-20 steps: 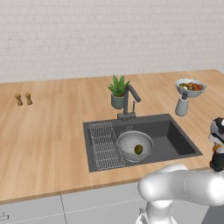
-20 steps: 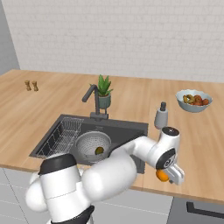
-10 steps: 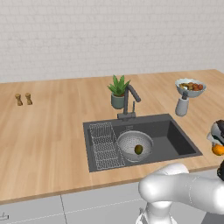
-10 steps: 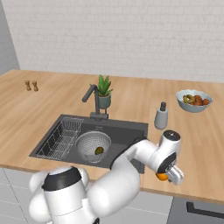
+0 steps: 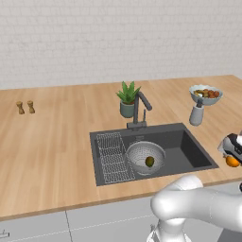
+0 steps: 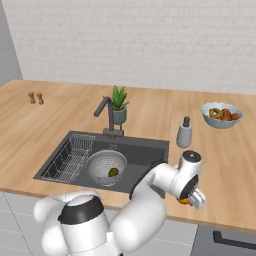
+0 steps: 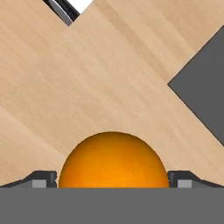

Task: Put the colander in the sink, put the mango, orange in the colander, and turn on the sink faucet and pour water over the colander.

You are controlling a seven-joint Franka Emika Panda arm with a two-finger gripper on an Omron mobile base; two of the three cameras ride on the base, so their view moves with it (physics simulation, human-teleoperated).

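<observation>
The orange (image 7: pixel 113 159) is held in my gripper at the wooden counter right of the sink (image 5: pixel 189 151), near the front edge. My gripper (image 7: pixel 113 181) is closed on it, one fingertip (image 7: pixel 41 179) on each side of the fruit. From the base views the orange (image 5: pixel 232 161) (image 6: pixel 184 201) peeks out beneath the gripper (image 5: pixel 231 152) (image 6: pixel 192 197). The silver colander (image 5: pixel 145 157) (image 6: pixel 106 165) stands in the sink (image 6: pixel 145 155) with the dark green mango (image 5: pixel 150 161) (image 6: pixel 113 172) inside. The dark sink faucet (image 5: pixel 139 106) (image 6: pixel 107 112) rises behind the basin, no water running.
A wire rack (image 5: pixel 112 156) fills the sink's left part. A potted plant (image 5: pixel 127 99) stands by the faucet. A soap dispenser (image 5: pixel 196 113) and a white fruit bowl (image 5: pixel 205 93) sit at the back right. Two small shakers (image 5: pixel 26 107) stand far left. The counter's front edge is close to the orange.
The hand has come down a little over the orange, which now shows below it in the left base view. The jaws are closed on the orange. Colander and mango have not moved.
</observation>
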